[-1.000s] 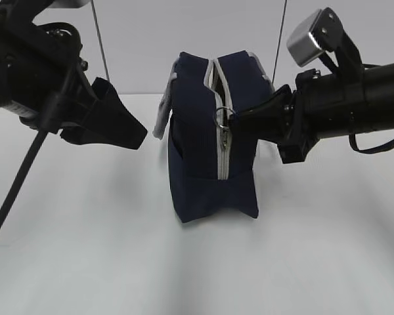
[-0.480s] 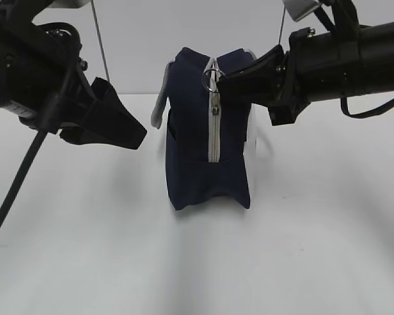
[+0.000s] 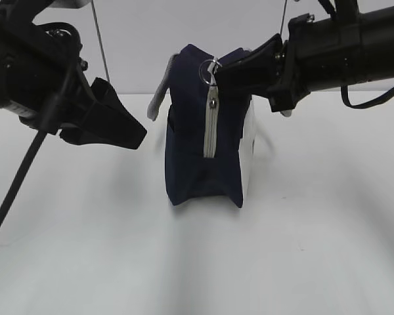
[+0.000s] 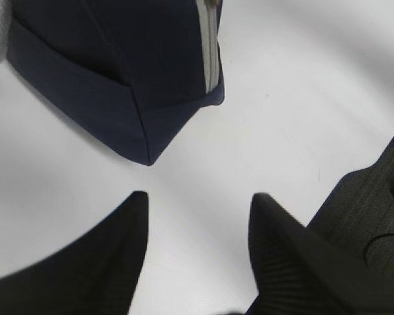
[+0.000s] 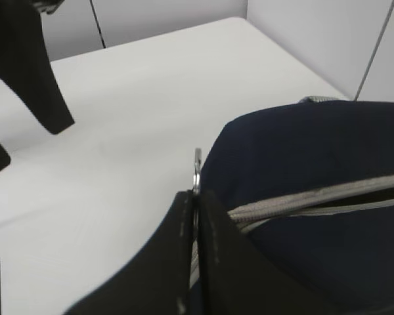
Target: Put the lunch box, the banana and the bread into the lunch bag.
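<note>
Bag stands mid-table on its end, zipper facing me, and from what I can see I'm on the zip step; whether the lunch box, banana and bread are inside I cannot tell, since none of them shows in any view

Starting on the left: my left gripper hangs off to the side of the bag, well apart from it, jaws parted about halfway and holding nothing. Its wrist view shows both fingers over bare table with the bag's bottom corner just ahead of them

In the middle, the zipper runs up the end of the bag and the ring pull sits near the top edge

On the right, my right gripper is pinched closed on the ring pull; the wrist view shows the ring caught between the two closed fingers, with the zipper track running away across the top of the bag

Next move, as I judge it: carry the pull along the top track. The bag is unbraced, so I'd bring the left gripper in to steady the fabric, otherwise the whole bag may drag or tip
</note>
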Motion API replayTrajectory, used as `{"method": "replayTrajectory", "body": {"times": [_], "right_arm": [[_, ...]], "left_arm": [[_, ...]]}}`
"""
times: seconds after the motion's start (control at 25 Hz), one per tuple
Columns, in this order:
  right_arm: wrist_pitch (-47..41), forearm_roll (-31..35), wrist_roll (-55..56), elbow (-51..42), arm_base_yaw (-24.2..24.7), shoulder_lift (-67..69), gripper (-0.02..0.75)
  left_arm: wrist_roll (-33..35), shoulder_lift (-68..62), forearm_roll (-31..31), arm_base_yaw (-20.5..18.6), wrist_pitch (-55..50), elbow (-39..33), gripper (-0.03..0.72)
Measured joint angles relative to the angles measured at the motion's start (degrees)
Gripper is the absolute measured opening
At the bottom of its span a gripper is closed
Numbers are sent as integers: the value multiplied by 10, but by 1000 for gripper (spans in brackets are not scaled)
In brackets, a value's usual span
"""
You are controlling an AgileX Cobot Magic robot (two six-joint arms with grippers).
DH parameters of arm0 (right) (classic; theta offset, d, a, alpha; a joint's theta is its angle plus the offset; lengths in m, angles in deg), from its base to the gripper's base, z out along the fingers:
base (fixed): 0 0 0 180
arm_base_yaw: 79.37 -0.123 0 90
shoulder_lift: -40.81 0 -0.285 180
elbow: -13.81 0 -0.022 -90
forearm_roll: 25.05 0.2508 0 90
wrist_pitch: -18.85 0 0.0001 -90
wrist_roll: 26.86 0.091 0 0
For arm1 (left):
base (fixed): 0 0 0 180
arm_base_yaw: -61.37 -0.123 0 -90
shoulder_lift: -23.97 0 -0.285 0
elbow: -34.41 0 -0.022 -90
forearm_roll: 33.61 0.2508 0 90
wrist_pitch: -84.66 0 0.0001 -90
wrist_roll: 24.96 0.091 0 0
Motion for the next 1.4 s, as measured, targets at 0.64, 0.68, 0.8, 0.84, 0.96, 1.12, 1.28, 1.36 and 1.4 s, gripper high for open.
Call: {"method": "replayTrajectory", "body": {"times": [0.64, 0.68, 0.8, 0.84, 0.96, 1.12, 1.28, 1.36, 1.4], "right_arm": [[79, 7, 68, 0, 0, 16, -16], [82, 10, 68, 0, 0, 16, -16], [82, 15, 68, 0, 0, 16, -16], [82, 15, 68, 0, 0, 16, -16], [83, 15, 68, 0, 0, 16, -16], [83, 15, 68, 0, 0, 16, -16], [83, 15, 67, 0, 0, 16, -16], [83, 15, 67, 0, 0, 16, -16], [83, 15, 67, 0, 0, 16, -16]], "left_arm": [[65, -1, -31, 0, 32, -1, 361], [85, -2, -43, 0, 35, -3, 361], [167, -6, -109, 0, 70, -34, 361], [200, -6, -135, 0, 92, -52, 361], [301, -7, -252, 0, 150, -100, 361], [435, -9, -396, 0, 209, -146, 361], [490, -35, -455, 0, 241, -149, 361], [513, -57, -475, 0, 248, -149, 361], [529, -71, -489, 0, 250, -149, 361]]}}
